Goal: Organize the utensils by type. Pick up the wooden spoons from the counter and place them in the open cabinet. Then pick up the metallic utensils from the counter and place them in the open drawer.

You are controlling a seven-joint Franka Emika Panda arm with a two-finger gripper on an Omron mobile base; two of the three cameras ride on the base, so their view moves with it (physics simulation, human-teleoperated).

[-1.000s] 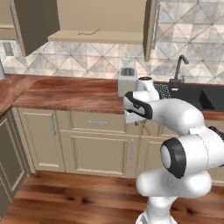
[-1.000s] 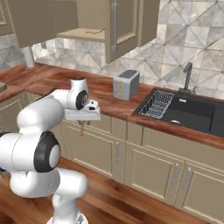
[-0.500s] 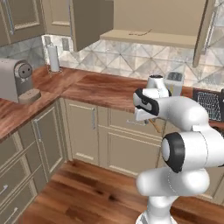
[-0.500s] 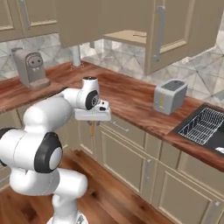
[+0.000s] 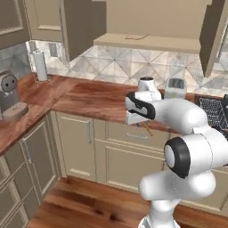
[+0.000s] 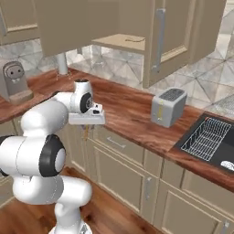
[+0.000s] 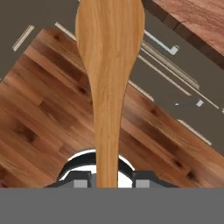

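Fingers (image 7: 83, 183) are being kept clenched on the wooden spoon (image 7: 109, 65) handle; its end is being carried low, so the counter (image 5: 98, 100) edge could be struck during lifting.

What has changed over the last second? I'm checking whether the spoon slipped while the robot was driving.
The base has driven on: the whole kitchen has shifted across both base views, bringing the grey coffee machine and white paper towel roll into sight, with the open upper cabinet now ahead. The pale wooden spoon stays clamped between the fingers, handle end pointing down at the floor. Nothing was let go.
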